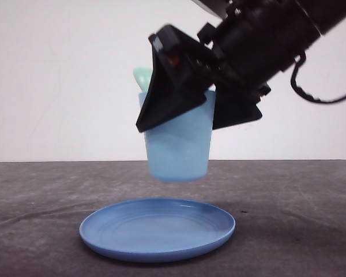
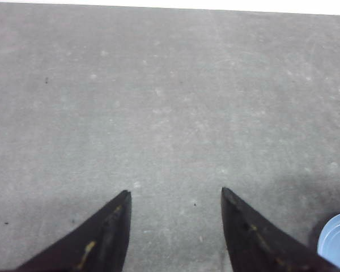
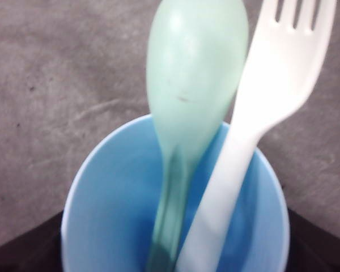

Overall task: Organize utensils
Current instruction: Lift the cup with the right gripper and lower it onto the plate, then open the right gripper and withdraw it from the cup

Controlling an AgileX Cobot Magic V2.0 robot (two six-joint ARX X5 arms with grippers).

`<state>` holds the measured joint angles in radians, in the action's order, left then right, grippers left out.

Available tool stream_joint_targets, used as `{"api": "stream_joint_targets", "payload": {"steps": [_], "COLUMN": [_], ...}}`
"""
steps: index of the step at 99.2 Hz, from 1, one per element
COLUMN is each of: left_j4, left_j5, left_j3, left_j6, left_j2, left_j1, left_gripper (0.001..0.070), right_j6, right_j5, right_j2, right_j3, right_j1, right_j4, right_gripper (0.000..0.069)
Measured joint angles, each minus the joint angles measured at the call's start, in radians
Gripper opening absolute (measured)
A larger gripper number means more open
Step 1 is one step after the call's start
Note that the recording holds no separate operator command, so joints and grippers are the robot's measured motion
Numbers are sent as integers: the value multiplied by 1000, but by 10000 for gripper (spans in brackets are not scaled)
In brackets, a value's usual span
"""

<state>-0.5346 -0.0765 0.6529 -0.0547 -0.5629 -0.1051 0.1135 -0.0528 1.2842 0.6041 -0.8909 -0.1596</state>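
Note:
My right gripper (image 1: 179,128) is shut on the light blue cup (image 1: 181,153), one dark finger on each side, and holds it in the air above the round blue plate (image 1: 104,234). Inside the cup (image 3: 113,192) stand the mint-green spoon (image 3: 195,85) and the white fork (image 3: 277,73), heads up, leaning side by side. From the front, the spoon's bowl (image 1: 143,78) peeks over the rim behind the finger; the fork is hidden. My left gripper (image 2: 175,195) is open over bare table, holding nothing.
The dark grey table (image 1: 46,190) stretches around the plate. An edge of the plate (image 2: 337,241) shows beside my left gripper's fingers. A white wall stands behind the table.

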Motion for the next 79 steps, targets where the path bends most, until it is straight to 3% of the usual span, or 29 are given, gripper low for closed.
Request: {"api": "stream_joint_targets", "payload": {"steps": [44,79], "left_j4": [0,0], "left_j5": [0,0], "left_j3": [0,0], "left_j6": [3,3], "left_j2": [0,0], "left_j1": [0,0], "left_gripper": [300,300], "right_j6": [-1,0], "right_j5": [4,9], "right_j2": [159,199], "right_j3": [-3,-3], "right_j1": [-39,-39], "right_j4": [-155,-163], "right_gripper": [482,482]}}
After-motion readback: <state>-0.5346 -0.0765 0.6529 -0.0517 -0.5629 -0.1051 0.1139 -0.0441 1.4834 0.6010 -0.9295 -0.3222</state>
